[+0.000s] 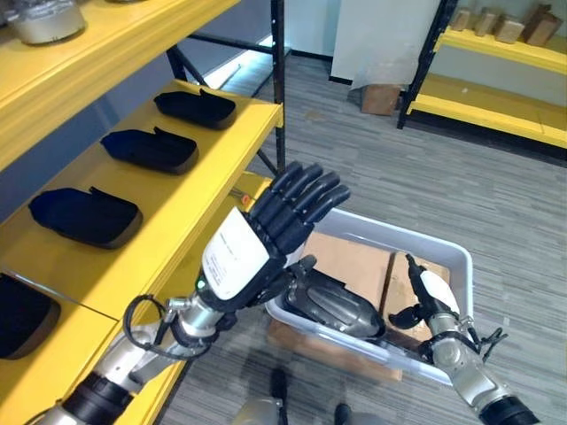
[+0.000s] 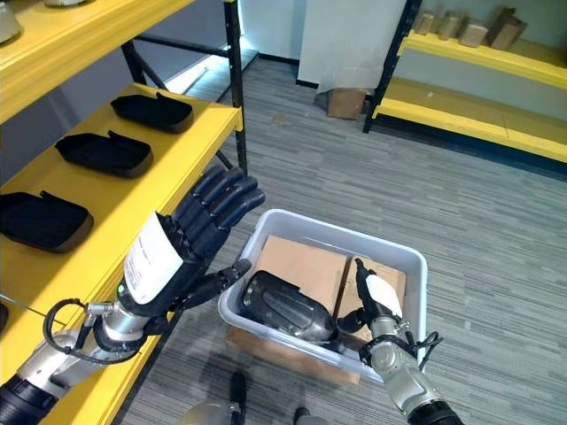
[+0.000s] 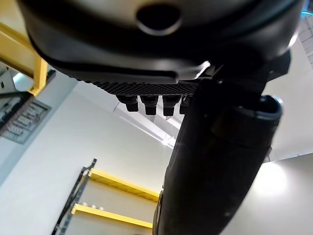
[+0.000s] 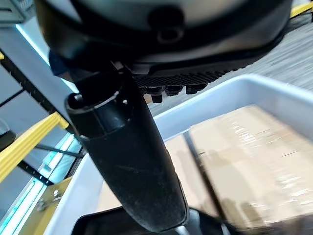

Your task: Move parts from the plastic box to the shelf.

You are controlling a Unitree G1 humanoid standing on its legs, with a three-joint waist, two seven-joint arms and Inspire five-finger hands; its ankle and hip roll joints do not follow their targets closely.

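Left robot hand (image 1: 266, 232) at centre frame, fingers straight and spread, holding nothing, poised above the black part (image 1: 332, 305) lying at the plastic box's (image 1: 456, 258) left end. Shelf (image 1: 190, 190), upper left, already carries four matching parts. Right robot hand (image 1: 430, 301), lower right, loosely open inside the box.
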